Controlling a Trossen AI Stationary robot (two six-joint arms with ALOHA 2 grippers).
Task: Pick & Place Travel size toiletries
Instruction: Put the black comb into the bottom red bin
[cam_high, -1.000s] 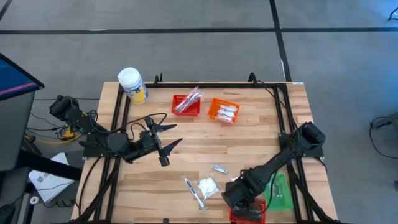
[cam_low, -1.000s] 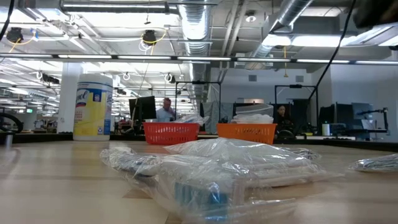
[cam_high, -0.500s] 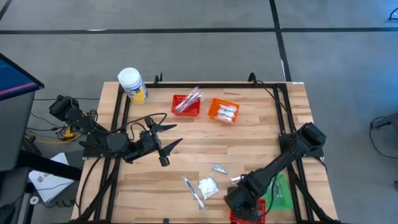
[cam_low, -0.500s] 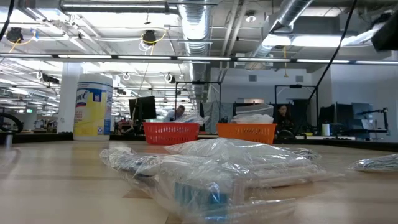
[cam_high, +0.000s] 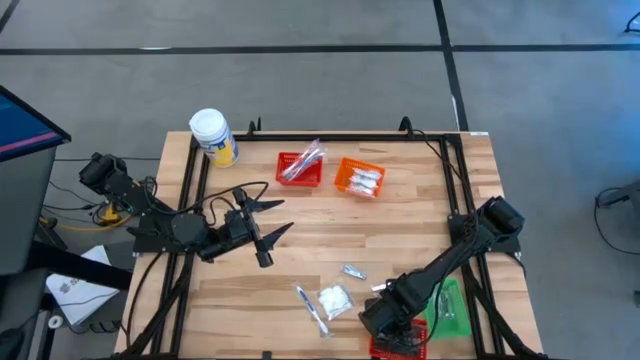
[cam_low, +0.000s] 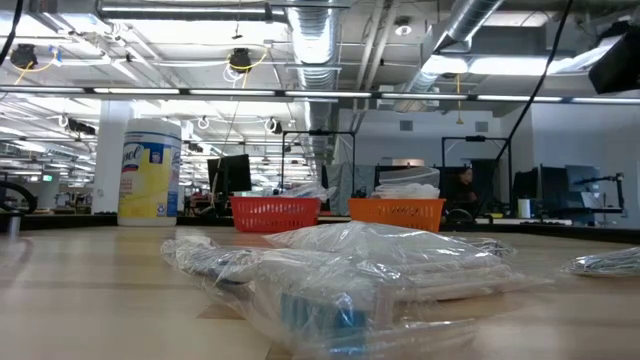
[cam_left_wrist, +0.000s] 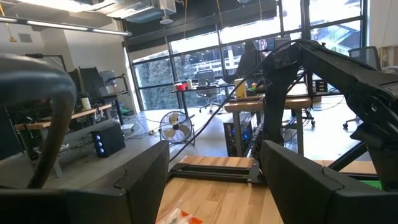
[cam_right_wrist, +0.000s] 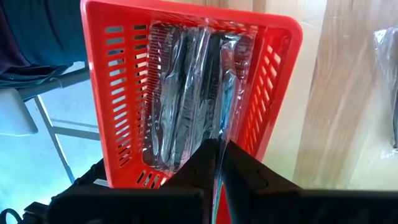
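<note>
My right gripper (cam_right_wrist: 217, 155) hangs over the red basket (cam_high: 402, 347) at the table's near edge, next to the green basket (cam_high: 446, 310). It is shut on a clear-wrapped packet of dark sticks (cam_right_wrist: 186, 93) that lies in that basket. On the bare wood lie loose toiletries: a silver stick (cam_high: 310, 305), a white packet (cam_high: 335, 298) and a small packet (cam_high: 353, 271). The low view shows a clear-wrapped packet (cam_low: 380, 270) close up. My left gripper (cam_high: 278, 218) is open and waits over the table's left part, touching nothing. My right gripper pinches a thin edge of the packet's clear wrapper (cam_right_wrist: 220, 127) between its two fingers, from above, pointing down into the red basket. The fingers lie along the packet's length. The rest of the packet rests on the basket's floor.
A white-lidded yellow jar (cam_high: 213, 135) stands at the far left corner. A red basket (cam_high: 300, 168) and an orange basket (cam_high: 360, 178) with packets sit at the far side. A black frame (cam_high: 455, 190) borders the table. Bare wood lies at the middle.
My right gripper has moved a little toward the table's near edge and down over the red basket. The left arm and the loose packets have kept still.
</note>
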